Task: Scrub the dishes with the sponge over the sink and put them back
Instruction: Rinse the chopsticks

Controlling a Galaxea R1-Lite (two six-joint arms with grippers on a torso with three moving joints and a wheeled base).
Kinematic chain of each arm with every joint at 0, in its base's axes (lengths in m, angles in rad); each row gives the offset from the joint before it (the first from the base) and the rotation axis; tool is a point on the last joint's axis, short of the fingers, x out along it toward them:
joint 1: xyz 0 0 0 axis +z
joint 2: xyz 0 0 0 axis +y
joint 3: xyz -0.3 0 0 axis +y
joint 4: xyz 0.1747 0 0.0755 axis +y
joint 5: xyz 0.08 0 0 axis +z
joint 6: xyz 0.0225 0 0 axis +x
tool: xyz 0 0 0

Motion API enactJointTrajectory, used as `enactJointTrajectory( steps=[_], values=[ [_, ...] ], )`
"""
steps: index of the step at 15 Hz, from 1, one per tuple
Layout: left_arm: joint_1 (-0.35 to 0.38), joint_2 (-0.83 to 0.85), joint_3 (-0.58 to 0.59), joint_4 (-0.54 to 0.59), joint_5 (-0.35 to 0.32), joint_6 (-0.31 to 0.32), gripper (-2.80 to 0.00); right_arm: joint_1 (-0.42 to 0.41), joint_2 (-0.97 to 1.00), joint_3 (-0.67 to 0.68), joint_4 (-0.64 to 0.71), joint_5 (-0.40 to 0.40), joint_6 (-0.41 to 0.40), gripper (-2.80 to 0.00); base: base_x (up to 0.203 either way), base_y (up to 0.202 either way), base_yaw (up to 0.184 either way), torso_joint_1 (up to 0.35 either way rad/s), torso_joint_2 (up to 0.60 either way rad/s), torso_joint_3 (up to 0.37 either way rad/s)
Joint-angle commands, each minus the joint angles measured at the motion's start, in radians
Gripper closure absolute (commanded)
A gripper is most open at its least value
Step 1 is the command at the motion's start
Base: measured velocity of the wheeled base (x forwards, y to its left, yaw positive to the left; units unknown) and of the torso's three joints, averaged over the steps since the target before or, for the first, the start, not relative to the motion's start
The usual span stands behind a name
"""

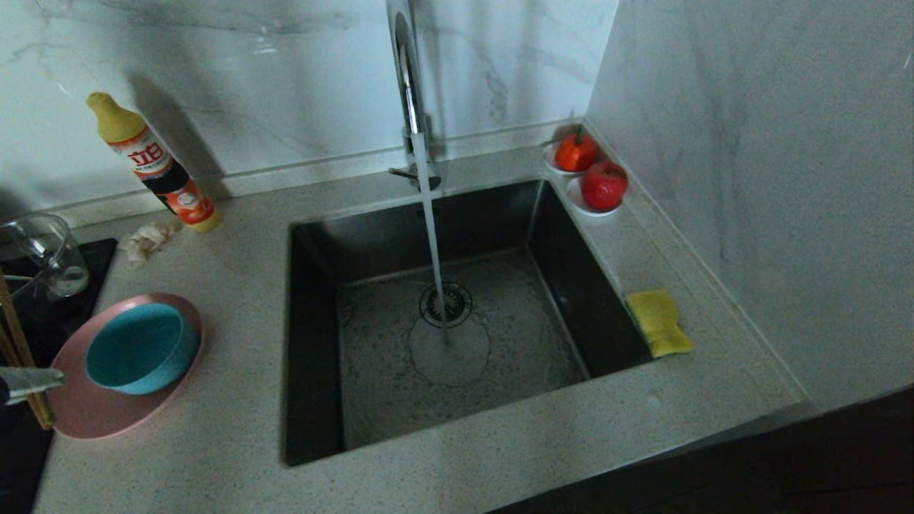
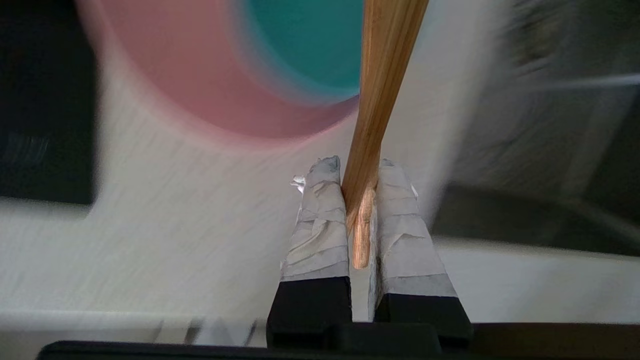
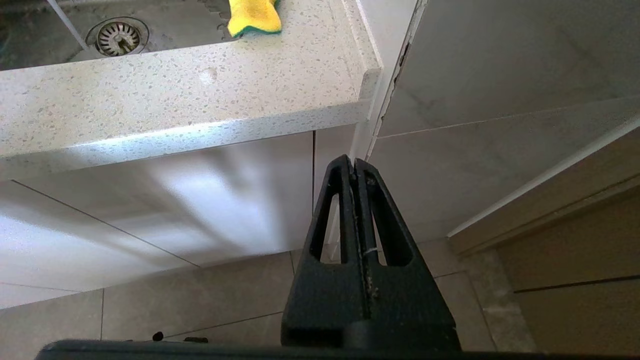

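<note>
The two wooden chopsticks [image 2: 382, 90] are pinched tight in the left claw [image 2: 357, 172], left of the sink [image 1: 457, 314]; their tops are cut off from sight. One pink plate [image 1: 107, 414] with one blue bowl [image 1: 139, 346] on it sits left of the sink. One yellow sponge [image 1: 660, 321] lies at the sink's right edge. The right claw [image 3: 354, 165] hangs closed and empty below the counter [image 3: 175, 100].

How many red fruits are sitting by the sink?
2. One red fruit sits on a small white saucer in the back right corner of the counter; the other red fruit sits on its own white saucer just in front. None seems hidden.
</note>
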Motion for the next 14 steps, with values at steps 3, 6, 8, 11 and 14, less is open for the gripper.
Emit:
enactJointTrajectory(
  steps=[3,6,8,11,14],
  values=[
    [-0.017,-0.082,-0.175,0.011,-0.278,-0.063,0.00,0.000,0.001,0.000,0.000,0.001,-0.001,0.00,0.000,0.000,0.000,0.000,0.00,0.000],
    [-0.203,-0.047,-0.252,0.007,-0.294,-0.062,0.00,0.000,0.001,0.000,0.000,0.001,-0.001,0.00,0.000,0.000,0.000,0.000,0.00,0.000],
    [-0.327,0.018,-0.322,0.009,-0.298,-0.065,0.00,0.000,0.001,0.000,0.000,0.001,-0.001,0.00,0.000,0.000,0.000,0.000,0.00,0.000],
    [-0.538,0.069,-0.363,0.006,-0.283,-0.061,0.00,0.000,0.001,0.000,0.000,0.001,-0.001,0.00,0.000,0.000,0.000,0.000,0.00,0.000],
    [-0.743,0.137,-0.375,0.005,-0.191,-0.032,0.00,0.000,0.001,0.000,0.000,0.001,-0.001,0.00,0.000,0.000,0.000,0.000,0.00,0.000]
  ],
)
